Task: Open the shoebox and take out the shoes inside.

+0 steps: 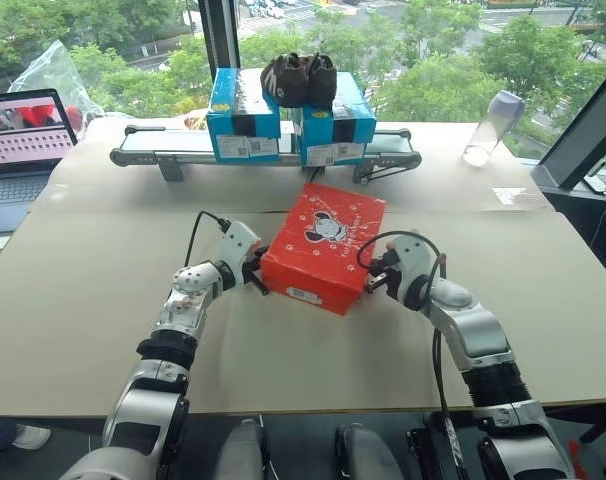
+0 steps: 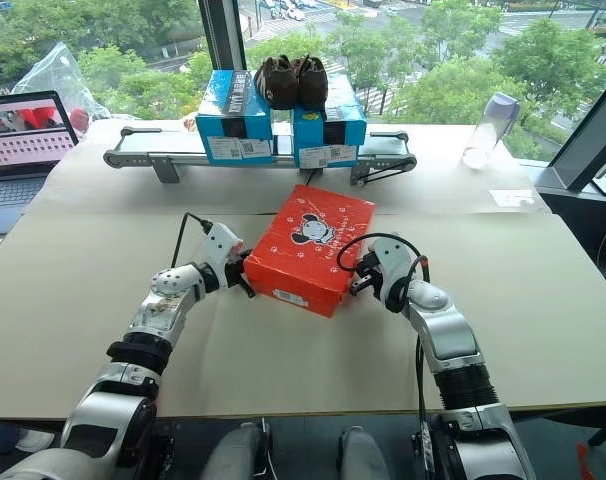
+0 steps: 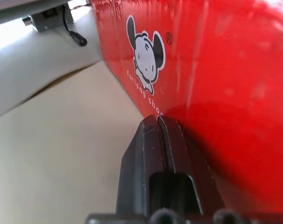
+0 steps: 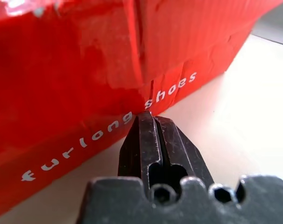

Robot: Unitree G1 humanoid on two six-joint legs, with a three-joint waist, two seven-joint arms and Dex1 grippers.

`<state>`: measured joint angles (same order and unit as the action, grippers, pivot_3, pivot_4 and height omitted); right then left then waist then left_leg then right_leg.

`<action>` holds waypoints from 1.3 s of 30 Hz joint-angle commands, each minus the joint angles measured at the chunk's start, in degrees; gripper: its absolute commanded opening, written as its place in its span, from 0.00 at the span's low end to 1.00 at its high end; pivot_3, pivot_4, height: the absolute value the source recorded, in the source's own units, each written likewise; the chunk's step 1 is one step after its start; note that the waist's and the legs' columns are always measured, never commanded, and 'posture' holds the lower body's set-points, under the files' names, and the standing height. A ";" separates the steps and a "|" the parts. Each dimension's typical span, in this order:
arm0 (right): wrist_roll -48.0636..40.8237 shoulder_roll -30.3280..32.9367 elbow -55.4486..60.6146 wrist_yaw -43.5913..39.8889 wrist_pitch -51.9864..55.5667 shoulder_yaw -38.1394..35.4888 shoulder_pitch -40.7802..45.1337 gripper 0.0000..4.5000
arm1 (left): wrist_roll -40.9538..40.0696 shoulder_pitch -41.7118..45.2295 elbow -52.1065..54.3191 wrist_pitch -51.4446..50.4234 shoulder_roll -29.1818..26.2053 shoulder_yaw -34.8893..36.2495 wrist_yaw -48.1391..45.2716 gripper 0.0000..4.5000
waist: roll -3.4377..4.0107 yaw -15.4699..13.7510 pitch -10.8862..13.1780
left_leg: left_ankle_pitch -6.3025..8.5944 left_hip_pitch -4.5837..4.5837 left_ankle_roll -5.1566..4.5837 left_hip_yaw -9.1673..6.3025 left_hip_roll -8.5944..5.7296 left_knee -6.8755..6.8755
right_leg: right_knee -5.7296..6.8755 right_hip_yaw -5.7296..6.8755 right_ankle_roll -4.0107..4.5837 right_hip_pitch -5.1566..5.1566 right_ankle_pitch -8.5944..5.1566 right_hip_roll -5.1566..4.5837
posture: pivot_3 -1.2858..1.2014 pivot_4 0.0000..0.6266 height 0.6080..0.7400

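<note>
Red cardboard, lid down: the shoebox (image 1: 323, 246) sits in the middle of the table (image 1: 73, 300) between my two hands. It lies skewed, its long axis running from the near left to the far right, one corner toward me, and the mouse face on the lid is toward the far end. My left gripper (image 1: 255, 280) has its fingers pressed together, holding nothing, tips against the box's left side wall. My right gripper (image 1: 373, 282) is likewise closed and empty, its tips at the bottom edge of the right side wall by the white lettering. With the lid down, the inside of the box is hidden. Behind it, two blue boxes (image 1: 245, 117) carry a dark pair of shoes (image 1: 299, 79).
</note>
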<state>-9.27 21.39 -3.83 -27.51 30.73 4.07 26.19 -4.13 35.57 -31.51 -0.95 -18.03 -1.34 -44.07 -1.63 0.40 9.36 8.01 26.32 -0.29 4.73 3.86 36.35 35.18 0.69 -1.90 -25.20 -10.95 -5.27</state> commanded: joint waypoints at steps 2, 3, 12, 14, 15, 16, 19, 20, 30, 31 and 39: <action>-3.52 1.62 13.53 -3.19 7.33 1.01 -2.53 0.00 | -3.60 -7.38 17.98 -10.83 -2.44 -0.66 -1.78 0.01 | 0.02 0.37 -0.01 | 0.00 0.01 0.00 0.00 0.00 -0.01 | 0.00 -0.01 0.02 -0.01 0.00 -0.01 | 0.52 0.24 1.00; -4.02 1.95 15.90 -3.30 9.12 1.05 -3.45 0.00 | -4.20 -9.30 21.33 -13.04 -3.03 -0.67 -1.70 0.01 | 0.02 0.46 -0.01 | 0.00 -0.01 0.00 0.00 0.01 -0.04 | -0.01 -0.03 0.10 0.00 0.04 -0.01 | 0.52 0.24 1.00; -8.23 3.88 32.13 -1.73 22.39 -0.34 -9.84 0.00 | -8.41 -27.00 44.57 -28.32 -7.41 0.23 1.18 0.01 | 0.03 0.52 -0.01 | 0.26 -0.13 0.42 0.03 0.07 -0.05 | 0.02 -0.01 0.34 -0.02 -0.33 -0.03 | 0.52 0.24 1.00; -8.73 3.86 34.19 -1.23 24.46 -0.97 -10.31 0.00 | -8.91 -29.03 47.05 -30.38 -7.58 0.85 2.68 0.01 | 0.03 0.43 -0.01 | 0.28 -0.13 0.45 0.01 0.07 -0.03 | 0.03 0.02 0.37 -0.02 -0.31 -0.04 | 0.52 0.24 1.00; -8.96 3.96 35.17 -0.95 25.41 -1.20 -10.64 0.00 | -9.07 -29.88 48.14 -31.14 -7.71 1.03 3.16 0.01 | 0.03 0.43 -0.01 | 0.29 -0.14 0.47 0.02 0.07 -0.04 | 0.02 0.02 0.38 -0.04 -0.30 -0.05 | 0.52 0.24 1.00; -9.51 4.01 36.53 -0.58 26.82 -1.67 -11.23 0.00 | -9.29 -31.01 49.48 -31.97 -7.78 1.46 3.79 0.01 | 0.03 0.43 -0.02 | 0.29 -0.14 0.48 0.01 0.08 -0.04 | 0.02 0.03 0.40 -0.04 -0.29 -0.04 | 0.52 0.24 1.00; -10.92 4.89 40.10 -0.18 30.23 -2.59 -13.48 0.00 | -10.82 -33.64 52.68 -34.83 -7.71 3.13 5.48 0.01 | 0.05 0.41 -0.03 | 0.30 -0.19 0.49 0.01 0.10 -0.04 | 0.01 0.04 0.41 -0.03 -0.29 -0.06 | 0.52 0.24 1.00; -11.16 5.24 40.76 -0.08 30.85 -2.74 -14.12 0.00 | -11.22 -34.19 53.52 -35.51 -7.86 3.40 5.92 0.01 | 0.05 0.41 -0.03 | 0.30 -0.18 0.49 0.01 0.10 -0.05 | 0.00 0.04 0.41 -0.02 -0.29 -0.07 | 0.52 0.24 1.00; -12.12 11.72 38.94 -0.96 32.01 -3.82 -17.75 0.00 | -13.01 -39.78 56.74 -36.17 -9.37 7.45 8.98 0.01 | 0.04 0.42 -0.02 | 0.30 -0.17 0.49 0.02 0.08 -0.06 | -0.09 0.03 0.42 -0.05 -0.29 -0.08 | 0.52 0.24 1.00; -11.73 12.47 37.58 -1.05 31.18 -3.91 -18.06 0.00 | -12.95 -39.93 56.02 -35.50 -9.76 8.53 9.27 0.01 | 0.04 0.41 -0.02 | 0.31 -0.17 0.50 0.01 0.08 -0.07 | -0.10 0.03 0.42 -0.05 -0.29 -0.08 | 0.52 0.24 1.00; -4.66 13.47 17.97 1.83 17.17 -3.51 -12.65 0.00 | -10.09 -23.95 37.88 -25.33 -8.44 10.77 13.59 0.01 | -0.01 0.02 -0.03 | 0.31 -0.45 0.50 -0.06 0.07 -0.06 | -0.35 0.24 0.41 0.09 -0.29 -0.14 | 0.52 0.24 1.00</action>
<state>-16.84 35.52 19.27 -27.94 51.71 1.26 11.62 -14.91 7.05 8.50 -29.79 -27.61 11.26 -30.82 -1.64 0.41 9.33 8.32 25.98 0.21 4.67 3.93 36.32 34.70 0.97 -1.48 -25.13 -11.25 -5.43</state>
